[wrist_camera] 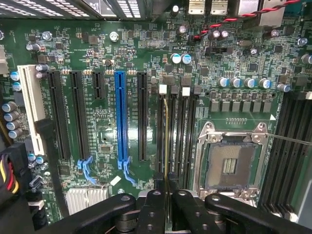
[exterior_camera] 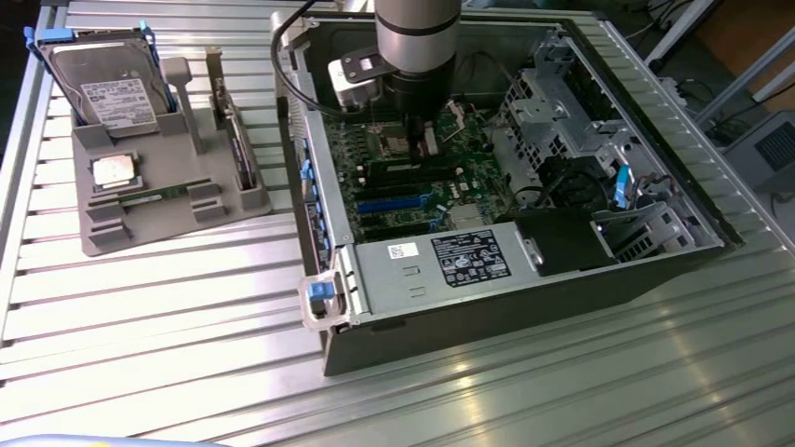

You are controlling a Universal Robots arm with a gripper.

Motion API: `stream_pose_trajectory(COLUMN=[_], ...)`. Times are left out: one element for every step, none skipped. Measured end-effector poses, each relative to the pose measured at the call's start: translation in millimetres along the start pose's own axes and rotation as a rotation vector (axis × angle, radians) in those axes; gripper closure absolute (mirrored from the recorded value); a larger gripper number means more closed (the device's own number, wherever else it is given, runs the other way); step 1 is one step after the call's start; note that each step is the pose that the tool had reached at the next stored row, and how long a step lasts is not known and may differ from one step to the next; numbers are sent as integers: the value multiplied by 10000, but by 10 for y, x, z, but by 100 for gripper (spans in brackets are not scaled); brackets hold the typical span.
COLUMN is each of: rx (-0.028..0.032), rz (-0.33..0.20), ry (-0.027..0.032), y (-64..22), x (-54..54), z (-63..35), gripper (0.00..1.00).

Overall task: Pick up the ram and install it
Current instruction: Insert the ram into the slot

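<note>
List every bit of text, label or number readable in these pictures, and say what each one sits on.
None can be read.
White label on the hard drive: print too small.
Black label on the power supply: too small.
White sticker beside it: blurred.
Markings on the motherboard: too fine to read.

No text, brand or number can be read with certainty. White label (exterior_camera: 119, 102) on the hard drive (exterior_camera: 106, 79), far at the exterior view's left: rows of print and barcodes, too small to read. Black label (exterior_camera: 471, 258) and small white sticker (exterior_camera: 404, 250) on the power supply (exterior_camera: 435, 270), at the near wall of the computer case (exterior_camera: 522, 307): print and marks, illegible.
</note>
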State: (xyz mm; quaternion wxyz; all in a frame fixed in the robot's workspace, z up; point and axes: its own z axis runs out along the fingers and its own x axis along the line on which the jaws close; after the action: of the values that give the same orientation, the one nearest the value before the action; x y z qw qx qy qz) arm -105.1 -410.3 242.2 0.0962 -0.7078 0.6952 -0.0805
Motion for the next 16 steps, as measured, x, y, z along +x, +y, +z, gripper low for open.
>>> stream_pose_trajectory(rx=[0,0,-1,-2,-2,-1,-3,-3,-3,-3,-3,-4,-4,-4,-3,-3], rz=[0,0,-2,-6,-13,-24,-36,-37,-37,-37,-37,-38,-37,-36,-35,-35], ry=[-1,1,9,23,47,96,144,149,149,148,149,149,150,150,149,149], y=[2,3,3,3,4,6,8,10,11,13,15,16,17,17,18,18], x=[0,1,1,1,0,1,1,1,1,1,1,2,2,2,2,2], z=[7,12,14,16,18,26,31,36,44,51,57,62,65,68,69,69], gripper=[88,88,88,88,88,88,88,88,88,88,88,88,88,88,88,88])
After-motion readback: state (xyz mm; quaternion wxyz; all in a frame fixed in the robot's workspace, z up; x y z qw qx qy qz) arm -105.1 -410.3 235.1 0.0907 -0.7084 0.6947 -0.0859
